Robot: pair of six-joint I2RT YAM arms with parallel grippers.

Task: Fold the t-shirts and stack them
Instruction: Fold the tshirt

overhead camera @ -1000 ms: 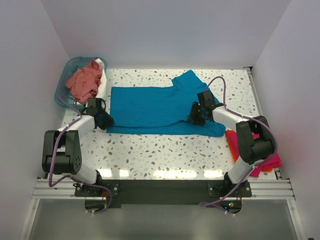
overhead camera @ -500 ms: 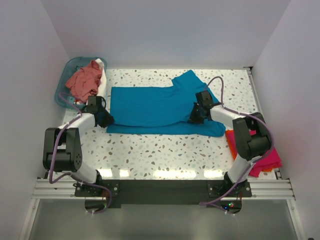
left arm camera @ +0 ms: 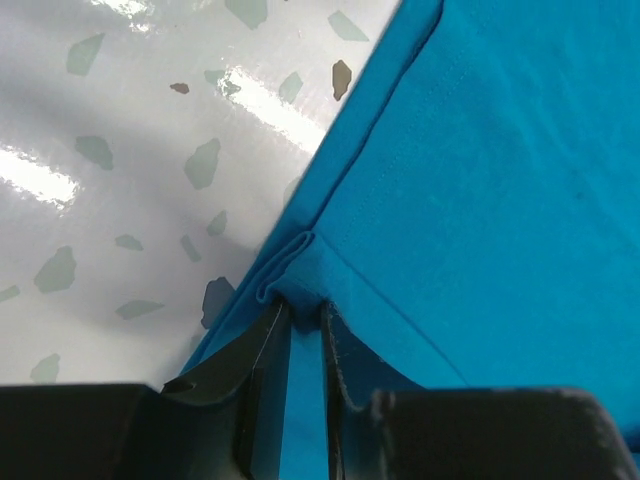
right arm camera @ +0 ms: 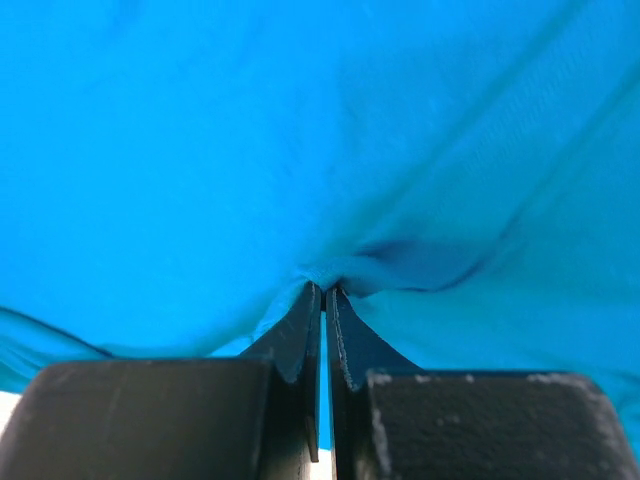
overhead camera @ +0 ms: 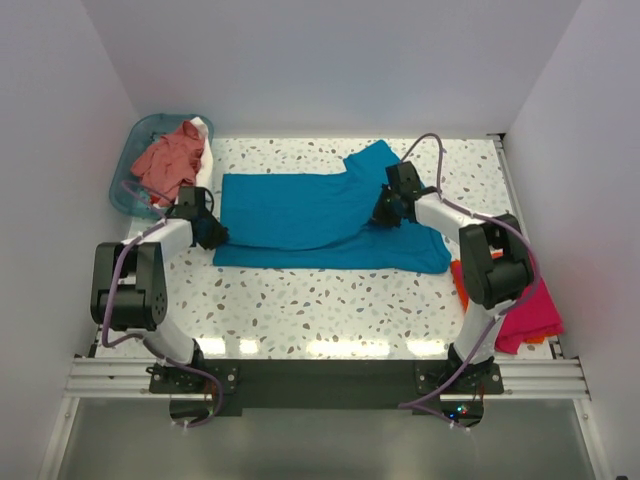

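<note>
Looking down from the top camera, the big teal-blue t-shirt (overhead camera: 300, 215) is lying spread out across the middle of the speckled tabletop (overhead camera: 330, 300), mostly flat, with one sleeve poking up toward the back wall on the right side.

The left claw (left arm camera: 298, 315) is down at the shirt's near-left corner. On the left wrist view, its two fingers are nearly together with a strip of blue cloth between them, and the hem is bunched into a small fold right at the tips, so it's pinching the edge of the shirt. Bare tabletop shows just to the left of that edge.

The right claw (right arm camera: 323, 295) is over by the sleeve area on the right half of the shirt. Its fingers are pressed together with only a hairline gap, and the cloth puckers up into a little ridge right where the tips meet, so it's got a pinch of fabric too.

Other stuff: the basket (overhead camera: 135, 140) sits at the far-left corner with a salmon-pink shirt (overhead camera: 165, 160) crumpled in it and a white shirt (overhead camera: 205, 165) hanging over its right rim. Over on the right edge, partly under the right arm, a magenta-pink shirt (overhead camera: 535, 315) lies on top of an orange shirt (overhead camera: 460, 285).
</note>
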